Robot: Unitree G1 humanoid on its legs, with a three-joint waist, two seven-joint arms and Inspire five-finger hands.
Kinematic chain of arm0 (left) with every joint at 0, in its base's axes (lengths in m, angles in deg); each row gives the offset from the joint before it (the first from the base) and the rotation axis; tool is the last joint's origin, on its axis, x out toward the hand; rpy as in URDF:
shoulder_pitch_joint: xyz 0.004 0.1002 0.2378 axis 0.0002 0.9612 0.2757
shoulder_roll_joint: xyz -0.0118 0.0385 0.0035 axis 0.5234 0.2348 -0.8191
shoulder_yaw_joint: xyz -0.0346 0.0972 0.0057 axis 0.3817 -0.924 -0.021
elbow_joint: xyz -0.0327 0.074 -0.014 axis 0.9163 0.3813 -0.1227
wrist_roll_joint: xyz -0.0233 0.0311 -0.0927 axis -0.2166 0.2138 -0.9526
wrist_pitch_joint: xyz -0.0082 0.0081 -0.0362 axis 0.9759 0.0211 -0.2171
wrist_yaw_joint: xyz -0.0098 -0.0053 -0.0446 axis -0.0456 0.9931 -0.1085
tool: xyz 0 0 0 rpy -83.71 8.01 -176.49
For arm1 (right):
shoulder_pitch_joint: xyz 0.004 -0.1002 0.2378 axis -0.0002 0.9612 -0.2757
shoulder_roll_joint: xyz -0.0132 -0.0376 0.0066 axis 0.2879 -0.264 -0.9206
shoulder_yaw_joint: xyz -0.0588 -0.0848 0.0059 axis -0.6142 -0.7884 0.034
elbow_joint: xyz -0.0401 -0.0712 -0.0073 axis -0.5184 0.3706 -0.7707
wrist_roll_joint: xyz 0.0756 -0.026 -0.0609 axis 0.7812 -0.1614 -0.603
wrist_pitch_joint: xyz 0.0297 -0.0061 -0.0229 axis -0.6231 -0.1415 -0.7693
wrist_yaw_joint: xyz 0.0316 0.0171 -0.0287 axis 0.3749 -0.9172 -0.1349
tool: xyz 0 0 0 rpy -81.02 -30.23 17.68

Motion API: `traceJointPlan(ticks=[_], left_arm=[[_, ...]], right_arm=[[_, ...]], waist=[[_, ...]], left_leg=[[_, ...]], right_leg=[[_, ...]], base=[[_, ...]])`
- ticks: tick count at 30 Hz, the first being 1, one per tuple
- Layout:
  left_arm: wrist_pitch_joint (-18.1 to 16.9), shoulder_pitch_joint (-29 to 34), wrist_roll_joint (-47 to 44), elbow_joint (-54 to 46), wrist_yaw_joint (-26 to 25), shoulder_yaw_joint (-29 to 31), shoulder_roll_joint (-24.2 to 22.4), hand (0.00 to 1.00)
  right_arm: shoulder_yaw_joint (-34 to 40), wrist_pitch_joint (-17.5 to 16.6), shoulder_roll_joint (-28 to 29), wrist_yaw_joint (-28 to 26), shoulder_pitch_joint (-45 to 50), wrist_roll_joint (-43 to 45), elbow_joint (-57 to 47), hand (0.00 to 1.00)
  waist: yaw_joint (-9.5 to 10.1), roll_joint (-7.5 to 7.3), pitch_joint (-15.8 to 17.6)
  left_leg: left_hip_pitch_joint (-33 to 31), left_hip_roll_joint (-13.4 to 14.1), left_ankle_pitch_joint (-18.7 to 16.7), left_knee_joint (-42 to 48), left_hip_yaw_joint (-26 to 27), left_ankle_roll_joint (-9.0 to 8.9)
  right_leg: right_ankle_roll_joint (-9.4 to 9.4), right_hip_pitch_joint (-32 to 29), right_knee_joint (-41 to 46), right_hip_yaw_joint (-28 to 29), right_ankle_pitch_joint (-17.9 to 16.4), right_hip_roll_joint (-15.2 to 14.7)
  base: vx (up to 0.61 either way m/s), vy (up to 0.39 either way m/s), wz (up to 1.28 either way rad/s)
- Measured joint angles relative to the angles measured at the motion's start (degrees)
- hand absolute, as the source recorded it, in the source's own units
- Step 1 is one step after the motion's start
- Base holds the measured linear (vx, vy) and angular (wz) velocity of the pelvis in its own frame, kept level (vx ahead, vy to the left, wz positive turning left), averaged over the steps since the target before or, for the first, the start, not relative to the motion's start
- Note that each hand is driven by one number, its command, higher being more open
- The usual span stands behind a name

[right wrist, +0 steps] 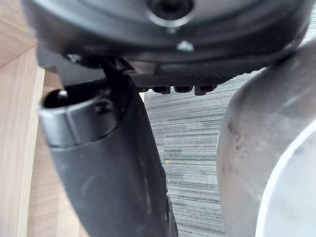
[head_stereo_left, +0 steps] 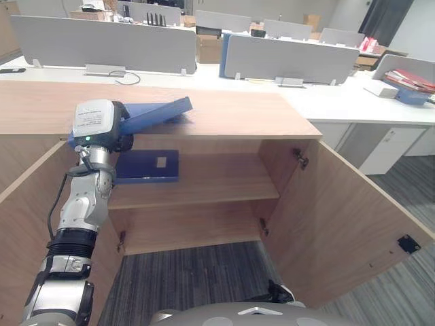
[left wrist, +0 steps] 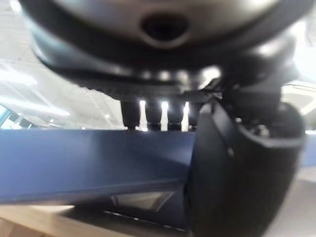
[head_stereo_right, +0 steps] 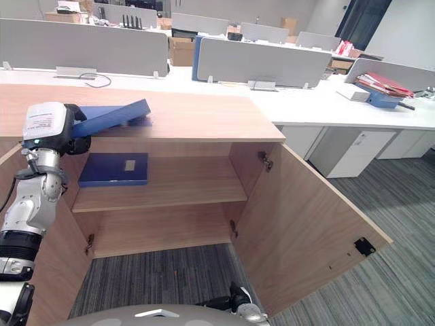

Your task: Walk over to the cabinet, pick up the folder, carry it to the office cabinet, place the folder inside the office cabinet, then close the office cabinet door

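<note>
A blue folder [head_stereo_left: 160, 112] lies tilted on the wooden top of the office cabinet [head_stereo_left: 238, 115], its near end lifted. My left hand [head_stereo_left: 123, 138] is at that near end, shut on the folder [left wrist: 89, 158], the thumb [left wrist: 237, 173] across its front and the fingers over its upper edge. A second blue folder [head_stereo_left: 146, 166] lies flat on the left of the upper shelf [head_stereo_left: 211, 180] inside the cabinet. My right hand [right wrist: 108, 163] hangs low over the grey carpet, holding nothing, its fingers relaxed.
Both cabinet doors stand open: the right door [head_stereo_left: 346, 217] swings out toward me, the left door [head_stereo_left: 20, 224] is beside my left arm. White desks with grey dividers [head_stereo_left: 102, 44] stand behind. Red folders [head_stereo_left: 408, 80] lie on the far right desk.
</note>
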Motion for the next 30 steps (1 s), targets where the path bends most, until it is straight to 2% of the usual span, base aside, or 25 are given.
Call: traceJointPlan(ticks=[12,15,16,17,18,20,21,22,24,25,27,30], left_arm=[[0.32,0.21,1.64,-0.54,-0.43,0.64,-0.69,0.00],[3.82,4.62,1.08,-11.45,-1.41,5.86,-10.41,0.00],[4.46,8.71,-1.02,-19.98,-3.15,7.30,-17.17,0.00],[4.53,10.47,-2.01,-23.42,-3.96,7.24,-19.65,0.00],[4.52,13.86,-4.99,-29.58,-5.18,6.54,-23.89,0.00],[4.20,18.41,-8.82,-37.11,-6.76,4.94,-28.18,0.00],[2.90,20.01,-13.52,-39.51,-7.20,4.35,-29.07,0.00],[2.35,20.54,-15.72,-40.24,-7.22,4.25,-29.19,0.00],[-0.21,22.60,-25.10,-42.73,-6.92,4.30,-29.32,0.00],[-1.07,23.38,-27.39,-43.47,-6.64,4.32,-29.32,0.00],[-4.99,26.75,-37.65,-46.21,-3.82,4.84,-29.26,0.00],[-7.68,28.96,-49.61,-47.15,0.30,7.29,-29.23,0.00]], right_arm=[[0.07,-0.59,-0.09,0.32,0.29,-0.08,0.00,1.00],[0.23,-0.65,-0.07,0.51,-0.24,0.07,-0.05,1.00],[0.08,-0.48,-0.03,0.92,-0.39,0.26,-0.21,1.00],[-0.01,-0.25,0.01,1.22,-0.40,0.26,-0.39,1.00],[-0.79,0.52,-0.02,1.83,-0.23,1.02,-1.64,1.00],[-2.48,2.03,-0.11,2.59,-0.11,3.34,-6.47,1.00],[-3.18,2.36,-0.11,2.85,-0.04,5.87,-11.18,1.00],[-3.40,2.47,-0.13,2.92,-0.02,7.20,-13.95,1.00],[-3.91,2.45,-0.51,2.77,0.00,11.77,-27.34,1.00],[-4.07,2.36,-0.76,2.54,0.00,12.89,-30.70,1.00],[-3.82,0.70,-2.34,1.49,-0.01,18.28,-42.52,1.00],[-1.50,-1.52,-3.54,0.11,-0.04,24.29,-51.36,1.00]], waist=[[0.11,0.25,0.20],[0.03,0.26,0.62],[0.03,0.22,0.79],[0.05,0.19,0.87],[0.08,0.12,1.17],[0.12,0.44,2.42],[0.10,0.79,3.11],[0.08,1.12,3.42],[-0.27,2.29,4.40],[-0.36,2.42,4.43],[-0.42,2.38,4.36],[-0.31,2.22,4.25]], left_leg=[[0.29,-0.16,-0.01,-0.05,0.13,-0.02],[0.26,-0.66,0.13,0.05,-0.19,0.21],[0.26,-0.97,0.12,0.02,-0.41,0.22],[0.25,-1.09,0.11,0.00,-0.55,0.22],[0.26,-1.38,0.10,-0.03,-0.68,0.22],[0.57,-1.67,0.16,0.10,-0.59,0.84],[0.65,-1.72,0.19,0.10,-0.39,0.99],[0.65,-1.73,0.11,0.08,-0.30,1.01],[0.65,-1.86,-0.03,0.03,0.13,1.19],[0.63,-1.88,-0.04,0.02,0.26,1.20],[0.52,-1.92,-0.10,0.04,0.34,1.30],[0.37,-1.97,0.14,0.29,0.33,1.72]], right_leg=[[-0.14,0.01,0.57,0.10,-0.14,-0.18],[-0.07,0.14,0.45,0.01,-0.10,-0.35],[0.11,0.41,0.09,-0.03,0.01,-0.57],[0.19,0.55,-0.13,-0.11,0.06,-0.70],[0.28,0.64,-0.20,-0.21,0.10,-1.03],[0.64,1.03,-0.33,0.00,0.34,-1.17],[1.17,1.21,-0.72,0.17,0.69,-1.19],[1.34,1.28,-0.96,0.22,0.83,-1.19],[1.91,1.18,-1.16,0.80,1.18,-1.22],[1.96,1.08,-1.15,0.98,1.20,-1.22],[2.05,0.99,-1.17,1.06,1.26,-1.26],[2.03,1.01,-1.28,0.95,1.25,-1.33]], base=[[-0.02,-0.002,0.00],[-0.01,0.011,0.04],[0.00,0.025,0.07],[0.00,0.040,0.08],[0.00,0.031,0.06],[-0.03,0.037,-0.01],[-0.06,0.037,-0.05],[-0.08,0.036,-0.06],[-0.07,0.031,-0.07],[-0.05,0.023,-0.07],[-0.01,0.005,-0.02],[0.00,0.000,0.00]])
